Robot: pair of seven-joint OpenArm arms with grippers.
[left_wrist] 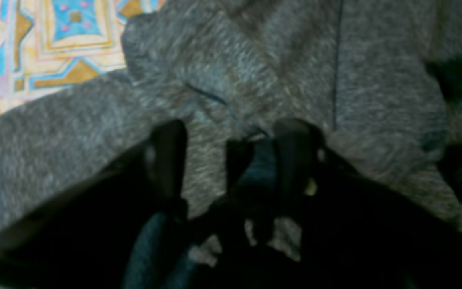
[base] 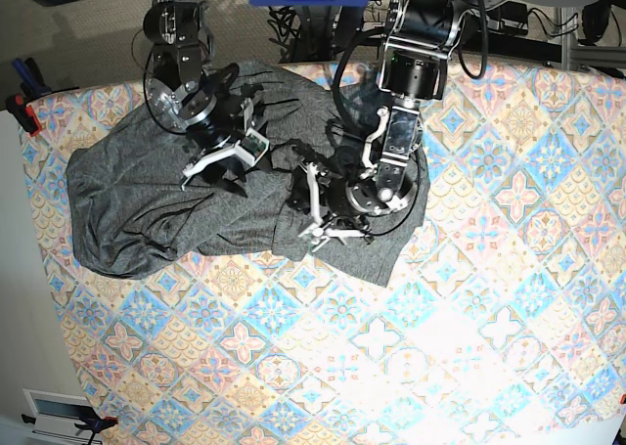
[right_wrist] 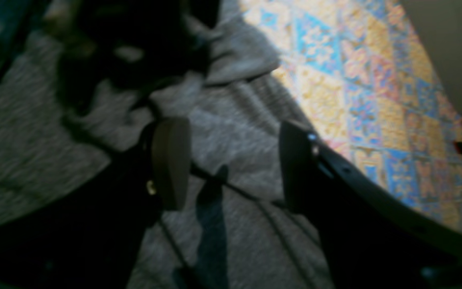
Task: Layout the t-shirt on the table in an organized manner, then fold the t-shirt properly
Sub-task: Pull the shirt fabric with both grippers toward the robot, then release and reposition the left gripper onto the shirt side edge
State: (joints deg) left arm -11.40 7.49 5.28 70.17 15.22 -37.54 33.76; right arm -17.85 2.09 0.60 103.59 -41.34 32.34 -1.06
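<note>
Loosely, both tools spread over the wrinkly heather-grey knit t-shirt (base: 147, 205), left (base: 315, 210) seemingly touching.

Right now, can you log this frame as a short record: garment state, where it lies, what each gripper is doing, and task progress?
garment: t-shirt, dark heather grey, crumpled and bunched, not laid flat
location: far left part of the table, some fabric reaching the far edge
left gripper: left gripper low on the shirt's near-right folds, jaws apart with fabric between them; grip not confirmed
right gripper: right gripper above the middle of the shirt, jaws wide apart, holding nothing
progress: layout not finished, no fold made yet
</note>
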